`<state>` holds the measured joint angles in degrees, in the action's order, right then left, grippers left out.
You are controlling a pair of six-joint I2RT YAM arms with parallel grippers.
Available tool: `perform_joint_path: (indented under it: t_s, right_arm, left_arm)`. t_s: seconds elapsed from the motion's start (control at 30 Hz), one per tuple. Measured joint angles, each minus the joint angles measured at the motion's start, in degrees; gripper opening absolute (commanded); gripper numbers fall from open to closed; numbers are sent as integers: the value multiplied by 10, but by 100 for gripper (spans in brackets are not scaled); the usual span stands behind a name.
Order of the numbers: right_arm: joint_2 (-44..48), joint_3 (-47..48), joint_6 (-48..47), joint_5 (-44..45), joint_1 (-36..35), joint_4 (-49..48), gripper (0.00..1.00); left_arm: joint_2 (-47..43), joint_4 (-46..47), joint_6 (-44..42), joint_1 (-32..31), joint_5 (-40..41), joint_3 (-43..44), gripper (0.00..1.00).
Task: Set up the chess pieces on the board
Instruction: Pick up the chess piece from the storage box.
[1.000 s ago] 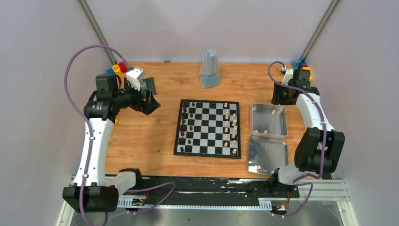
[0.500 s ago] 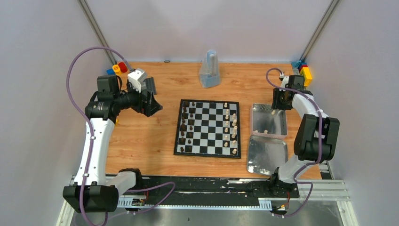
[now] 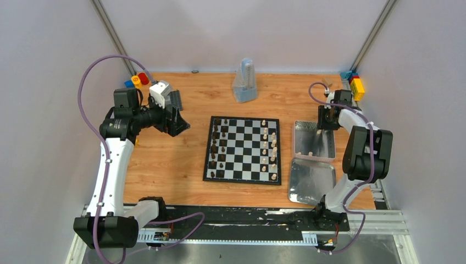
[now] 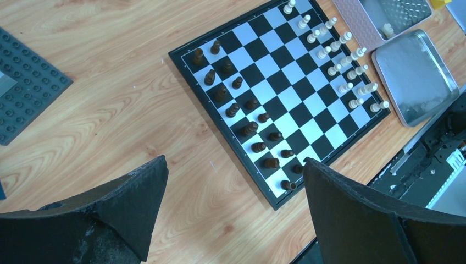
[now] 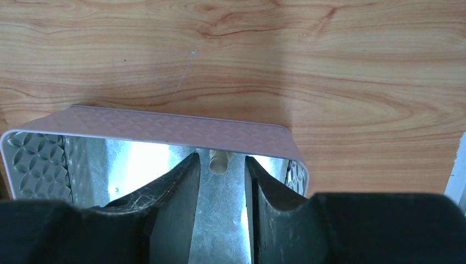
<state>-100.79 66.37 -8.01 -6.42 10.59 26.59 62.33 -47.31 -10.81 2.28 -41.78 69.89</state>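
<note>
Between the right fingers (image 5: 181,184), a single pale piece (image 5: 220,161) is standing on the floor of a silver tray (image 5: 165,127), close against its far wall. These fingers are hanging released on either side of the piece, with a slim gap showing on each side, so nothing is being grasped. Well off to their left, the board (image 3: 242,180) is lying flat on the desk (image 3: 165,159). Dark pieces (image 3: 217,144) are standing in two columns along the board's side farther from the right fingers, and pale pieces (image 3: 270,149) are standing along the side nearer them. Two spare pieces (image 3: 311,153) are sitting at the tray's near edge, behind these fingers. A second silver tray (image 3: 312,179) is lying just beyond that edge. The left fingers (image 4: 137,192) are hovering high above bare desk, spread wide and grasping nothing. The board is lying ahead of them and to their right, and a dark studded plate (image 4: 27,82) is lying ahead to their left.
</note>
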Motion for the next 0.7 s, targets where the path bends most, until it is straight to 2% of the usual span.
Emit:
perform_joint_path:
  t_s: [0.33,0.57,0.7]
  right_arm:
    - [-18,0,-3,-1,0,-7,24]
    - [-22,0,-8,-7,0,-7,2]
    - [-12,0,-12,-21,0,3,0]
  left_arm:
    - [0,0,0,0,0,0,100]
    - [0,0,0,0,0,0,100]
    - [0,0,0,0,4,0,100]
